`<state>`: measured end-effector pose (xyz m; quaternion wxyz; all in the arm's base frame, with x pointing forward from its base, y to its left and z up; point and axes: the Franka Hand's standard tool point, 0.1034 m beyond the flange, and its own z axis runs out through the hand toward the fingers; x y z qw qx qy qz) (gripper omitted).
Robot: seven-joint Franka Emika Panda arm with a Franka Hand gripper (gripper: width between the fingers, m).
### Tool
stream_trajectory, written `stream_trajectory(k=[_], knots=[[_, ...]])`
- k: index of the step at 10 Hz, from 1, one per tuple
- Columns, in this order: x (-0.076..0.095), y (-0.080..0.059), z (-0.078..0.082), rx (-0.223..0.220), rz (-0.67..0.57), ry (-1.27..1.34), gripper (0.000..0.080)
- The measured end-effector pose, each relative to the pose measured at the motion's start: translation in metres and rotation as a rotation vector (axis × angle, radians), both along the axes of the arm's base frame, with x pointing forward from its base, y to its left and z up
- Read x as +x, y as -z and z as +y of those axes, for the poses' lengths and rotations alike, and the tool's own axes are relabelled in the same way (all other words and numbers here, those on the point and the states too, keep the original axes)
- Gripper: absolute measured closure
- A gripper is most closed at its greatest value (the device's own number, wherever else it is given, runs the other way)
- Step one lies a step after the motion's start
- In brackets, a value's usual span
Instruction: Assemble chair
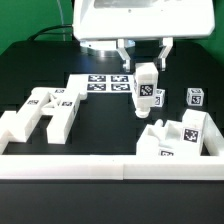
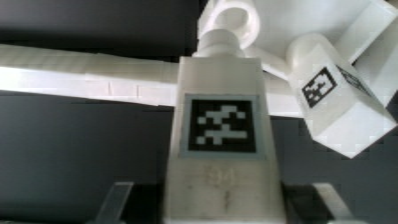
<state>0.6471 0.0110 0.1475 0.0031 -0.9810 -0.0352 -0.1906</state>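
Fingers (image 1: 163, 50) are gripping a chair leg (image 1: 146, 92) upright, close beside the seat (image 1: 175, 138).
The leg is hanging well above the black surface (image 1: 100, 125), its round peg end pointing down. Being hard, light moulded plastic, it is probably carrying easily but sliding on its smooth faces. The flat sides near the upper end, where the fingers are pinching now, are looking like the soundest hold.
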Motion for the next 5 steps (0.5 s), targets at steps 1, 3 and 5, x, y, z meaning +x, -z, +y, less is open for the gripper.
stream_trajectory(k=[1,3,5], knots=[[-0.003,0.008,0.003,0.004,-0.011,0.022,0.0509],[-0.002,0.020,0.016,0.012,-0.007,0.036,0.0509],[0.005,0.019,0.015,0.006,-0.034,0.031,0.0509]])
